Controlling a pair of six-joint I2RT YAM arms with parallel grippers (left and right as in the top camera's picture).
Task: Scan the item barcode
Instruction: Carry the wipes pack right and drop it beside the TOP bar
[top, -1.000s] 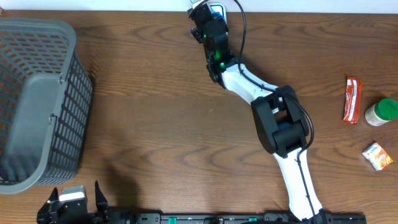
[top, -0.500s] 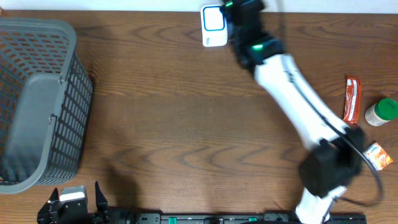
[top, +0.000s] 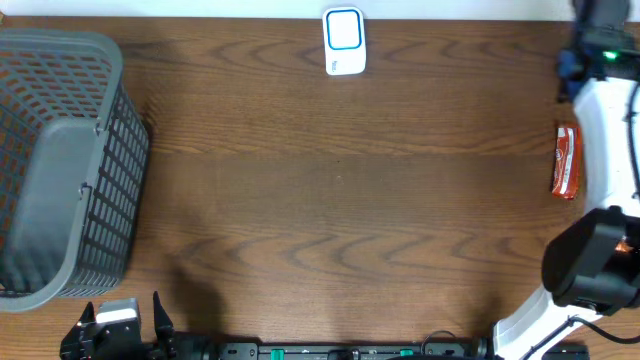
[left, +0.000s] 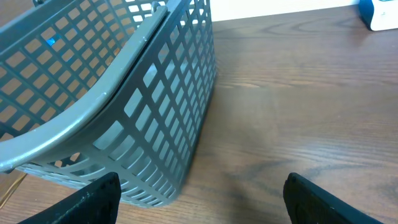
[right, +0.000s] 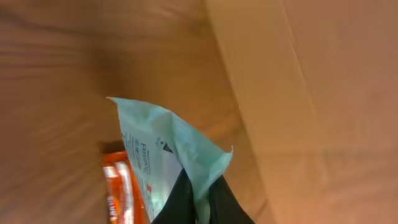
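The right hand (right: 198, 200), clamped on a pale green packet (right: 163, 146), has swung from the scanner (top: 343, 41) at the desk's back edge to the back right corner. The scan pass looks done. The left hand (left: 202, 199) sits apart beside the basket (left: 124, 93).

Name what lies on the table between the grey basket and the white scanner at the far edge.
Nothing. In the overhead view, the stretch between the basket and the scanner is bare table.
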